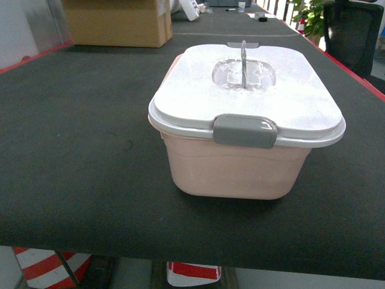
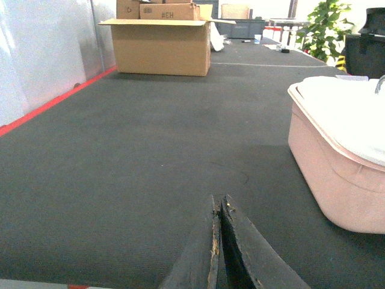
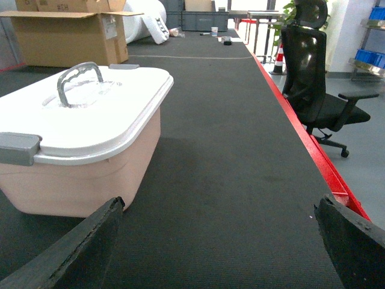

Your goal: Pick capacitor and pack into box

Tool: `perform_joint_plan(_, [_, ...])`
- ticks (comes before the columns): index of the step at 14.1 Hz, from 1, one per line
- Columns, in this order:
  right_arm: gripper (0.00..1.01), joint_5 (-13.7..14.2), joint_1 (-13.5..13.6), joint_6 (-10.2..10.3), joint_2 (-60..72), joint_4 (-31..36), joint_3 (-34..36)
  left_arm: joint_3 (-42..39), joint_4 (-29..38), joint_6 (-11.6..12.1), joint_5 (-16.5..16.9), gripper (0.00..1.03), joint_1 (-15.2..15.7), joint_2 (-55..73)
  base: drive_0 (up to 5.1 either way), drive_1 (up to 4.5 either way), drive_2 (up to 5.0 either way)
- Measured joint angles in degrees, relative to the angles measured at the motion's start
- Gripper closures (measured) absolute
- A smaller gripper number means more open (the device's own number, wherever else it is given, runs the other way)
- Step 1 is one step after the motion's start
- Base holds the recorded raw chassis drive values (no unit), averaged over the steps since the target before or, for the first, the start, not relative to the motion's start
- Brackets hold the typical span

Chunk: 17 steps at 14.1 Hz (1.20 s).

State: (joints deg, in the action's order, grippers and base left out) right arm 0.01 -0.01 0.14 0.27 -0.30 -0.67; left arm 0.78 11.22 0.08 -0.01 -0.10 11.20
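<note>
The box (image 1: pixel 240 171) is a pale pink tub in the middle of the dark table, closed by a white lid (image 1: pixel 246 93) with a grey latch (image 1: pixel 245 130) and an upright handle (image 1: pixel 244 57). The box (image 2: pixel 337 168) fills the right side of the left wrist view and the box (image 3: pixel 78 174) sits at the left of the right wrist view. My left gripper (image 2: pixel 219 201) is shut with nothing in it, low over the mat left of the box. My right gripper (image 3: pixel 219 208) stands wide open and empty, right of the box. The capacitor is out of view. Neither gripper shows in the head view.
A brown cardboard box (image 1: pixel 117 21) stands at the table's far left. The table's red edge (image 3: pixel 301 126) runs along the right, with a black office chair (image 3: pixel 316 78) beyond it. A potted plant (image 1: pixel 310 15) is at the far right.
</note>
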Motion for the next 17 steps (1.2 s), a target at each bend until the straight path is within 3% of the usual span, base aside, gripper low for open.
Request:
perform_joint_plan(2, [0.03,0.0,0.0,0.0,0.0,0.0,0.0,0.0,-3.7,0.0,0.0,1.01,0.0,-2.8,0.0,0.0,0.0])
perform_joint_plan(3, [0.03,0.0,0.0,0.0,0.0,0.0,0.0,0.0,-12.1,0.0,0.0,1.01,0.0,-8.9,0.0,0.0,0.0])
perform_joint_plan(6, [0.03,0.0,0.0,0.0,0.0,0.0,0.0,0.0,-11.6,0.0,0.0,1.01,0.0,-10.6,0.0,0.0,0.0])
perform_joint_plan(13, [0.03,0.0,0.0,0.0,0.0,0.0,0.0,0.0,-11.5,-0.1,0.0,0.09,0.0,-10.6,0.0,0.0,0.0])
perform_joint_plan(14, [0.03,0.0,0.0,0.0,0.0,0.0,0.0,0.0,-11.5,0.0,0.0,0.03,0.0,-10.6,0.0,0.0,0.0])
perform_joint_plan(17, [0.03,0.0,0.0,0.0,0.0,0.0,0.0,0.0,-11.5,0.0,0.0,0.05,0.0,-10.6,0.0,0.0,0.0])
